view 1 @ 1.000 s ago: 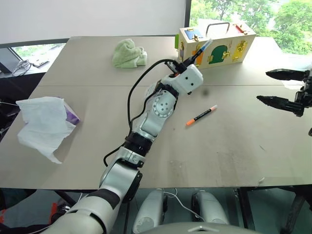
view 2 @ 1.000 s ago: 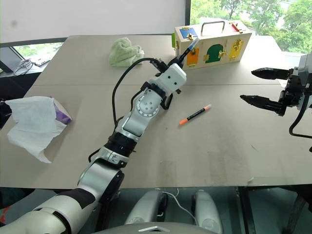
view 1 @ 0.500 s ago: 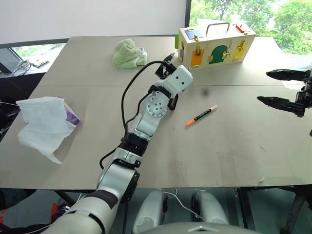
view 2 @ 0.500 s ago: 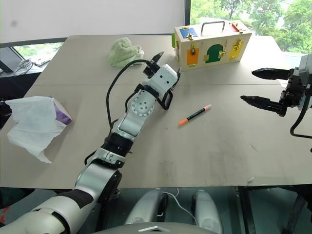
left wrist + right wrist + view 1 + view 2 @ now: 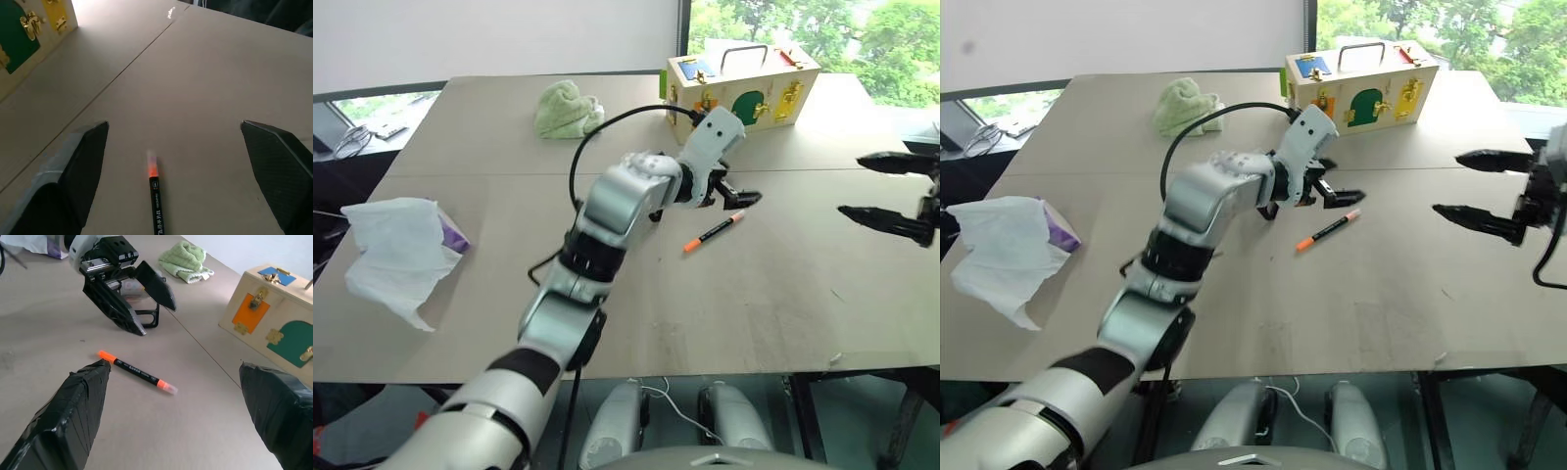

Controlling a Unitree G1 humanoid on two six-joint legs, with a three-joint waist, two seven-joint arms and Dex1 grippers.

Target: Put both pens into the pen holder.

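Note:
One pen [image 5: 715, 232], black with orange ends, lies flat on the tan table [image 5: 783, 294], right of centre. My left gripper [image 5: 736, 190] hangs open and empty just above and behind this pen, pointing nearly level, tilted slightly down; the left wrist view has the pen [image 5: 156, 205] between the two spread fingers. The clear pen holder [image 5: 132, 288] on its black wire stand sits right behind the left gripper, mostly covered by the arm. The other pen is hidden. My right gripper [image 5: 852, 184] hovers open and empty off the table's right side.
A wooden box [image 5: 744, 83] with coloured doors and a handle stands at the back. A green cloth [image 5: 566, 108] lies at the back left. A crumpled white tissue on a purple pack [image 5: 396, 245] is at the left edge.
The left gripper, first shut on a blue-tipped pen held upright near the wooden box, opened without the pen, then swung down and right over the orange pen. The right gripper stayed put.

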